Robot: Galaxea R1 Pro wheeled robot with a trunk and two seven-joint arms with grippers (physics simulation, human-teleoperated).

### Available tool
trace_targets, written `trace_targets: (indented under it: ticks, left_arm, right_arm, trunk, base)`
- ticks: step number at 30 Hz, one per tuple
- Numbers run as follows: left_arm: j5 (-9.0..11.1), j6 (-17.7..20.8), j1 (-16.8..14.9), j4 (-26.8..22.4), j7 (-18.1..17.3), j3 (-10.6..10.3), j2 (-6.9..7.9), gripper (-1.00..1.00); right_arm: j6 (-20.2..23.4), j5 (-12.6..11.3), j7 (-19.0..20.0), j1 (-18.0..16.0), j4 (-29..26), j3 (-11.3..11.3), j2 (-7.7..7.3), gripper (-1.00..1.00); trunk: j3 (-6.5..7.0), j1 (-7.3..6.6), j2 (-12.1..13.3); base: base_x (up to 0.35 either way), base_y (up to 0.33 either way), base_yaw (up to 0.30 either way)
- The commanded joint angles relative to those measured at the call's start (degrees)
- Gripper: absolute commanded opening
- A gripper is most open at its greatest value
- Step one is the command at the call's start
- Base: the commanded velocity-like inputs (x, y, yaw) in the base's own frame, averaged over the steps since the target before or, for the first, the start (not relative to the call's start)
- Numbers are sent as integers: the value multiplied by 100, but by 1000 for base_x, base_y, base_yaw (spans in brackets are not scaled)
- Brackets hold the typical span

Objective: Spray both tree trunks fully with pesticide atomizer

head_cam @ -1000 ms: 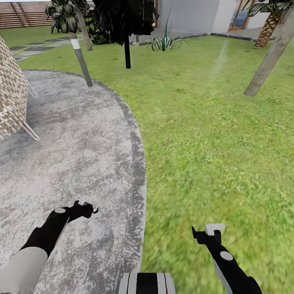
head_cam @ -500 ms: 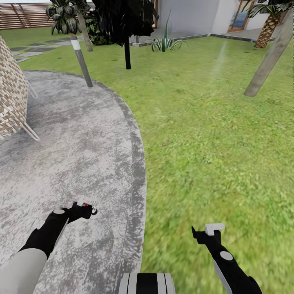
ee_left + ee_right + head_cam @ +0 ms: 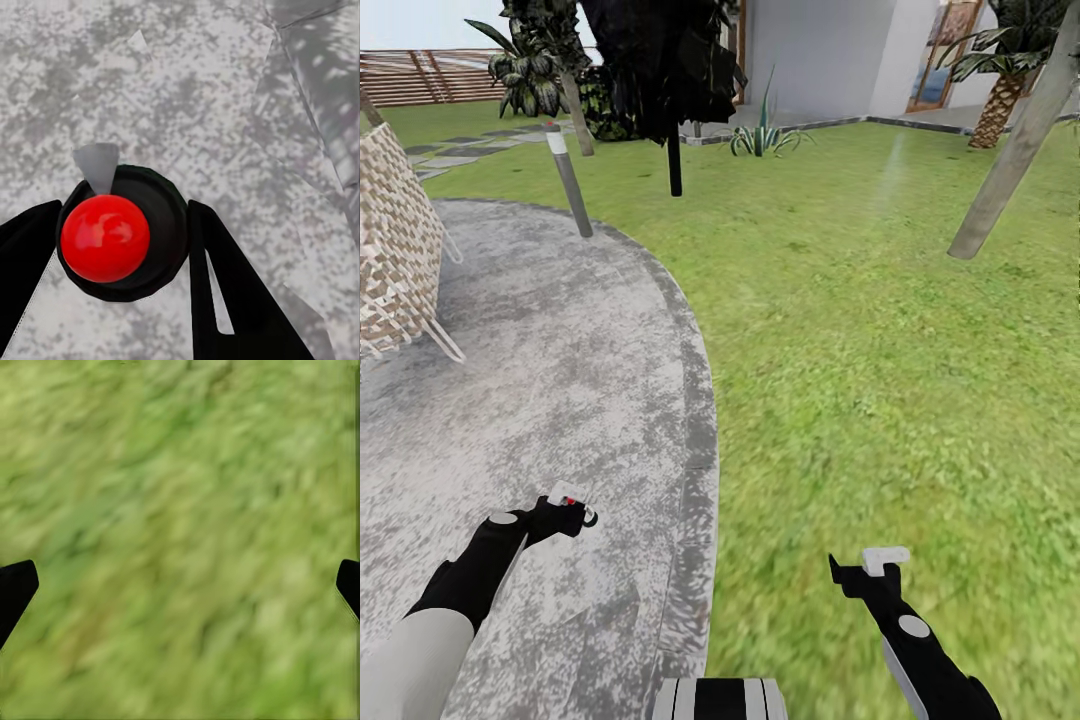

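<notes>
at the left edge of the head view a woven chair [image 3: 395, 250] is seen on the floor [image 3: 560, 380]. lower left, the left gripper [image 3: 572, 512] is clenched on the pesticide atomizer [image 3: 124, 234], whose red top [image 3: 105, 238] is framed between the two dark fingers [image 3: 225, 292] in the left wrist view, above the paving. further up, a grey bollard [image 3: 569, 180] stands at the paving's rounded edge. at the lower right, the right gripper [image 3: 860, 572] is held over the grass [image 3: 880, 350], spread wide and empty. at the upper right a tree trunk [image 3: 1010, 150] leans across the frame.

the bottle is judged to be gripped near its neck, so a slip or tilt could follow from a fast drive onto the lawn. compared with the earlier frame, the whole view has tilted upward, so more sky and fence [image 3: 420, 75] are shown; the arms are unchanged.
</notes>
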Motion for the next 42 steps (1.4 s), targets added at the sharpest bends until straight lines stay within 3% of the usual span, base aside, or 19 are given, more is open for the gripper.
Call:
trace_targets:
  ticks: [1,12,15,19,23,31,42]
  left_arm:
    - [-42,26,-1,-7,-46,24,-4,-100]
    - [-38,44,22,107,-7,18,45,-100]
    - [-34,157,20,279,-3,223,54,-100]
    - [-48,620,20,494,-9,839,69,-100]
    - [-67,787,107,528,-4,1012,84,-100]
    - [-69,844,467,538,-9,1067,175,-100]
    - [-81,1161,627,479,-10,1064,240,-100]
  right_arm:
    - [-16,6,1,-2,3,2,-1,100]
    - [-16,6,7,-1,21,3,-1,100]
    - [-16,7,9,4,36,8,-1,100]
    - [-20,10,9,10,45,10,0,100]
    - [-24,13,20,14,58,10,8,100]
    - [-60,9,34,15,248,18,33,100]
    - [-461,8,5,15,637,-12,-24,100]
  trunk:
    - [20,-3,0]
    - [347,-32,15]
    - [440,-39,19]
    - [564,-50,24]
    - [689,-60,30]
    - [938,-81,40]
    - [1081,-86,43]
  base:
    - [0,0,0]
    - [0,0,0]
    - [0,0,0]
    - [0,0,0]
    - [0,0,0]
    - [0,0,0]
    - [0,0,0]
